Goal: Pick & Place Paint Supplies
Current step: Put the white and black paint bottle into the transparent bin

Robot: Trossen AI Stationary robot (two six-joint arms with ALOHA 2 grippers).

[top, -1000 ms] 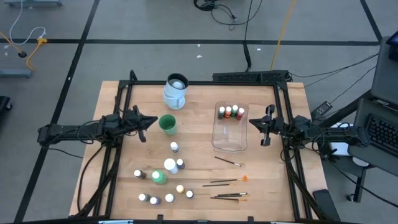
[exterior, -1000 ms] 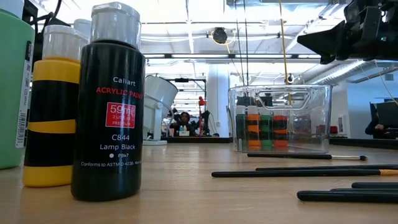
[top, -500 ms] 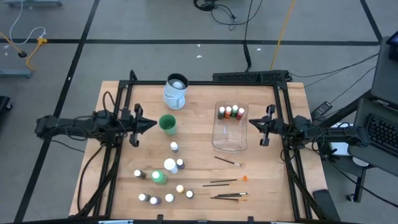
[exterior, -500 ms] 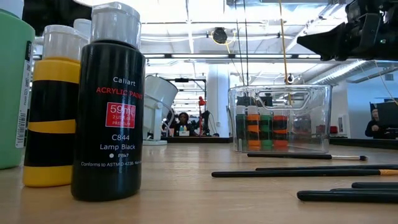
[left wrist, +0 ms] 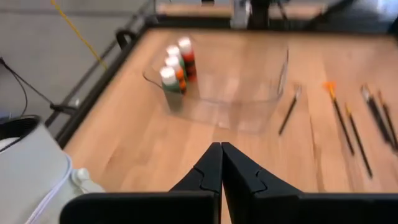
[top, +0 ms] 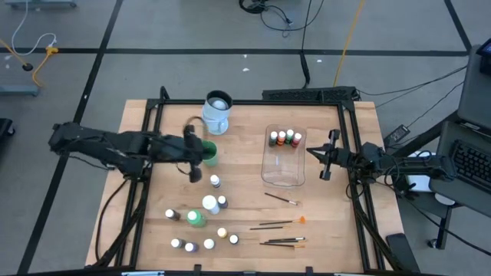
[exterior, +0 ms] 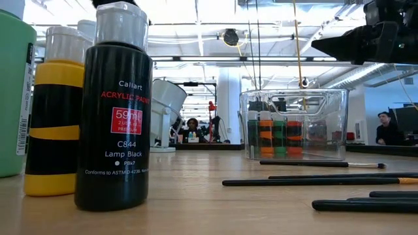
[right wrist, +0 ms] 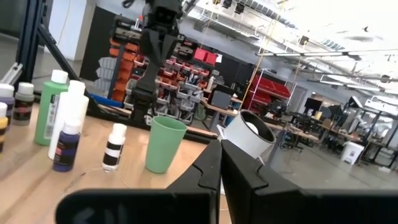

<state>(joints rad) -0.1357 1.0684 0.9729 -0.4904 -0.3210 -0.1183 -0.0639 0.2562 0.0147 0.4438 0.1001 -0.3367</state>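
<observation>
Several tiny white-capped bottles [top: 215, 182] stand on their bases at the table's near middle, beside the larger green bottle [top: 196, 218]. Up close in the low view are a black bottle [exterior: 114, 111] and a yellow one [exterior: 55, 111]. More small bottles [top: 284, 138] stand inside the clear tub [top: 284, 170]. Thin dark brushes [top: 278, 224] lie flat near the tub. My left gripper [top: 198, 155], shut [left wrist: 221, 149], hovers at the left rim of a green cup [top: 207, 154]. My right gripper [top: 311, 151], shut [right wrist: 221, 149], waits just right of the tub.
A white-and-pale-blue mug [top: 217, 112] lies toward the far edge, behind the green cup [right wrist: 165, 144]. Black frame rails [top: 146, 138] run along the table's left and right sides. Bare wood lies between the cup and the tub. People sit in the room beyond [exterior: 385, 127].
My left arm drew back slightly toward the table's left, then reached toward the right, so its gripper now stands at the green cup and nearer the bottles. Its fingers stayed shut. My right arm kept still. No bottle or brush has moved.
</observation>
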